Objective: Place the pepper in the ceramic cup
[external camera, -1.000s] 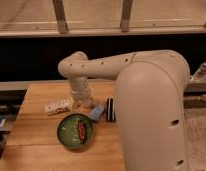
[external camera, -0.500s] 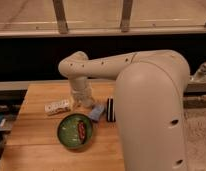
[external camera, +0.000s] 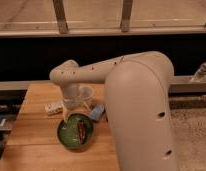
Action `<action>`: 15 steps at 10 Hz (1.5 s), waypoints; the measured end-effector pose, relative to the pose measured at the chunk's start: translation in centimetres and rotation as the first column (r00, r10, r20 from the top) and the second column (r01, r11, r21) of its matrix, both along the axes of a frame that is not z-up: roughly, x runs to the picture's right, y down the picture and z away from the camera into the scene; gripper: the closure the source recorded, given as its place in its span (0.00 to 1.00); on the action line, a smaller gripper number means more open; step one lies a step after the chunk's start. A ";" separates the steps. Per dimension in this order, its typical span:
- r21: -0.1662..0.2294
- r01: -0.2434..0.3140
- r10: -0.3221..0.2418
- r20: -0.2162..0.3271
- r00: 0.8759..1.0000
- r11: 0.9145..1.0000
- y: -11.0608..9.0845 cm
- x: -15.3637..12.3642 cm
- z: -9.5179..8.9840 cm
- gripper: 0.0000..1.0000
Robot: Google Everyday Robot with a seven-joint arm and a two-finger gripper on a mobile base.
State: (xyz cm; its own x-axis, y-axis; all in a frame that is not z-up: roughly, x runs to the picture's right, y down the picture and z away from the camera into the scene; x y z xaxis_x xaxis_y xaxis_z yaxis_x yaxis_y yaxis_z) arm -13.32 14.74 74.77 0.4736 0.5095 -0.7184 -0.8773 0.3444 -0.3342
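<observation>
1 arm (external camera: 96, 70) bent downward; hand (external camera: 76, 112), jaws apart, over plate (external camera: 63, 136) beside pepper (external camera: 82, 130).

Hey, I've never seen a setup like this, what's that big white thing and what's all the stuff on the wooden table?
The big white shape is a robot arm, seen by one camera looking past it at a wooden table. At the arm's end is a two-fingered pincer, open and holding nothing, hanging just above a green plate. A dark red pepper lies on that plate. Close behind the pincer stands a pale cup. A white packet lies further left in the picture, a blue object further right.
</observation>
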 end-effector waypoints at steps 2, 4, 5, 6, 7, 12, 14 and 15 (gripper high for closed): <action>-0.032 0.035 -0.035 0.014 0.999 0.999 1.8 -1.4 0.1 0.29; -0.061 0.054 -0.053 0.020 0.998 0.997 3.0 -2.1 0.5 0.29; -0.077 0.063 -0.061 0.025 0.998 0.995 3.7 -2.4 0.7 0.29; -0.095 0.068 -0.066 0.026 0.998 0.993 4.4 -2.5 1.1 0.29; -0.105 0.069 -0.067 0.023 0.998 0.992 4.7 -2.5 1.4 0.29; -0.161 0.086 -0.094 -0.047 0.994 0.983 6.9 -1.3 4.0 0.29; -0.180 0.081 -0.095 -0.066 0.993 0.980 7.4 -0.8 4.8 0.29; -0.191 0.079 -0.096 -0.077 0.992 0.978 7.7 -0.5 5.2 0.29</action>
State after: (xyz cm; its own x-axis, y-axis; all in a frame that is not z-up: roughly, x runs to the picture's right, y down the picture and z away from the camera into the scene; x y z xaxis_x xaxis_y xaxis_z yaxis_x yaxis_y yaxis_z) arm -13.84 22.46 79.93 0.4435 0.3215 -0.8366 -0.8745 0.3595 -0.3255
